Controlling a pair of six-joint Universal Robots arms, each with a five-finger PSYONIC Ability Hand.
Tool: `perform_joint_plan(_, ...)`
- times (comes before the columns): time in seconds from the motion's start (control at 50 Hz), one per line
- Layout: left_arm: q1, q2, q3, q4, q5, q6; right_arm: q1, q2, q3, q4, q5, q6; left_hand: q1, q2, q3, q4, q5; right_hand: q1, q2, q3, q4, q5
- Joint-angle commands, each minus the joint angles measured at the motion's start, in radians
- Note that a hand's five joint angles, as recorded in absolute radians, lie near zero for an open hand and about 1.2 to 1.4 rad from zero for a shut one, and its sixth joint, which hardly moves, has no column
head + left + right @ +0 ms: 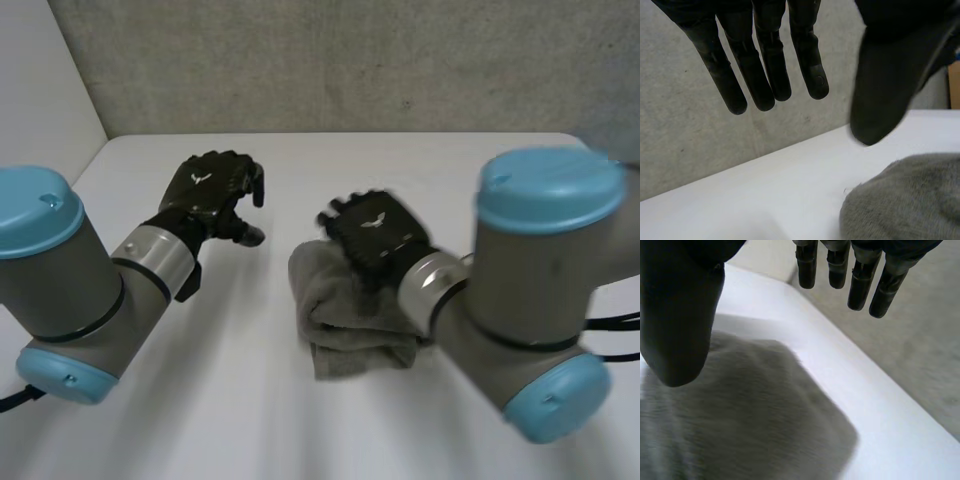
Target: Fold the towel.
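Observation:
A grey towel (345, 315) lies folded into a thick bundle in the middle of the white table (250, 400). My right hand (375, 238) hovers over the towel's far part, fingers straight and apart from the thumb, holding nothing. In the right wrist view the towel (740, 415) spreads below the palm, with the fingers (860, 277) above the table's edge. My left hand (215, 190) hangs over bare table to the left of the towel, open and empty. Beside its thumb in the left wrist view, a rounded part of the towel (905, 200) shows below the relaxed fingers (765, 75).
A grey wall (350, 60) rises behind the table's far edge. Bare table lies all around the towel, with most free room at the left and the front.

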Motion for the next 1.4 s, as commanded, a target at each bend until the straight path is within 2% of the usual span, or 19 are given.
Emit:
perform_joint_plan(0.02,-0.043,-0.051,0.052,-0.001,0.004,-0.061,-0.128,-0.077,0.031,0.004,-0.004,0.013,-0.016,-0.027,-0.027,-0.025,-0.006,-0.063,-0.063,-0.062,-0.07,-0.06)
perform_joint_plan(0.12,-0.101,-0.132,0.081,-0.007,0.005,-0.095,-0.178,-0.071,0.019,0.006,-0.008,0.02,-0.016,-0.027,-0.027,-0.025,-0.006,-0.063,-0.063,-0.062,-0.07,-0.06)
perform_joint_plan(0.18,-0.138,-0.19,0.089,-0.022,0.005,-0.106,-0.2,-0.026,0.004,0.007,-0.039,0.08,-0.016,-0.027,-0.027,-0.025,-0.006,-0.063,-0.063,-0.062,-0.07,-0.06)
perform_joint_plan(0.22,-0.173,-0.252,0.102,-0.03,0.007,-0.098,-0.232,0.033,-0.022,0.01,-0.118,0.179,-0.019,-0.03,-0.03,-0.028,-0.009,-0.063,-0.063,-0.062,-0.07,-0.06)
perform_joint_plan(0.28,-0.192,-0.281,0.115,-0.031,0.008,-0.094,-0.246,0.06,-0.027,0.01,-0.169,0.23,-0.03,-0.042,-0.042,-0.04,-0.021,-0.063,-0.063,-0.062,-0.07,-0.06)
perform_joint_plan(0.32,-0.213,-0.33,0.132,-0.043,0.007,-0.094,-0.27,0.112,-0.032,0.009,-0.246,0.296,-0.03,-0.042,-0.042,-0.04,-0.021,-0.063,-0.063,-0.062,-0.07,-0.06)
perform_joint_plan(0.38,-0.215,-0.347,0.138,-0.068,0.005,-0.092,-0.281,0.15,-0.033,0.009,-0.277,0.313,-0.03,-0.042,-0.042,-0.04,-0.021,-0.063,-0.063,-0.062,-0.07,-0.06)
perform_joint_plan(0.56,-0.203,-0.332,0.119,-0.108,0.001,-0.091,-0.289,0.224,-0.032,0.004,-0.283,0.306,-0.027,-0.039,-0.039,-0.037,-0.018,-0.063,-0.063,-0.062,-0.07,-0.06)
perform_joint_plan(0.74,-0.184,-0.292,0.07,-0.117,-0.001,-0.065,-0.31,0.291,-0.045,0.004,-0.272,0.185,-0.03,-0.042,-0.042,-0.04,-0.021,-0.063,-0.063,-0.062,-0.07,-0.06)
perform_joint_plan(0.86,-0.184,-0.279,0.058,-0.117,-0.006,0.021,-0.309,0.243,-0.03,0.01,-0.272,0.195,-0.033,-0.045,-0.045,-0.043,-0.024,-0.063,-0.063,-0.062,-0.07,-0.06)
perform_joint_plan(1.0,-0.187,-0.212,0.064,-0.119,-0.007,0.04,-0.3,0.135,0.001,0.009,-0.275,0.26,-0.089,-0.1,-0.1,-0.099,-0.08,-0.063,-0.063,-0.062,-0.07,-0.06)
perform_joint_plan(1.04,-0.19,-0.165,0.076,-0.119,-0.006,0.044,-0.3,0.074,0.004,0.009,-0.264,0.304,-0.276,-0.287,-0.287,-0.285,-0.266,-0.063,-0.063,-0.062,-0.07,-0.06)
perform_joint_plan(1.06,-0.19,-0.164,0.076,-0.119,-0.006,0.044,-0.3,0.074,0.004,0.009,-0.264,0.304,-0.277,-0.288,-0.288,-0.286,-0.267,-0.063,-0.063,-0.062,-0.07,-0.06)
perform_joint_plan(1.14,-0.19,-0.091,0.107,-0.119,-0.024,0.046,-0.307,-0.035,-0.012,0.003,-0.219,0.347,-0.535,-0.546,-0.546,-0.544,-0.525,-0.063,-0.063,-0.062,-0.07,-0.06)
perform_joint_plan(1.26,-0.157,-0.026,0.156,-0.154,-0.088,0.051,-0.315,-0.161,-0.048,0.001,-0.129,0.355,-0.544,-0.555,-0.555,-0.554,-0.535,-0.063,-0.063,-0.062,-0.07,-0.06)
perform_joint_plan(1.3,-0.097,0.018,0.205,-0.206,-0.111,0.051,-0.316,-0.202,-0.099,0.007,-0.049,0.355,-0.544,-0.555,-0.555,-0.554,-0.535,-0.063,-0.063,-0.062,-0.07,-0.06)
perform_joint_plan(1.32,-0.097,0.018,0.205,-0.206,-0.111,0.051,-0.316,-0.202,-0.099,0.007,-0.048,0.355,-0.544,-0.555,-0.555,-0.554,-0.535,-0.063,-0.063,-0.062,-0.07,-0.06)
perform_joint_plan(1.36,-0.066,0.064,0.257,-0.266,-0.114,0.049,-0.313,-0.215,-0.128,0.012,0.025,0.35,-0.544,-0.555,-0.555,-0.554,-0.535,-0.063,-0.063,-0.062,-0.07,-0.06)
perform_joint_plan(1.4,-0.056,0.082,0.28,-0.293,-0.117,0.049,-0.31,-0.222,-0.13,0.015,0.053,0.346,-0.544,-0.555,-0.555,-0.554,-0.535,-0.063,-0.063,-0.062,-0.07,-0.06)
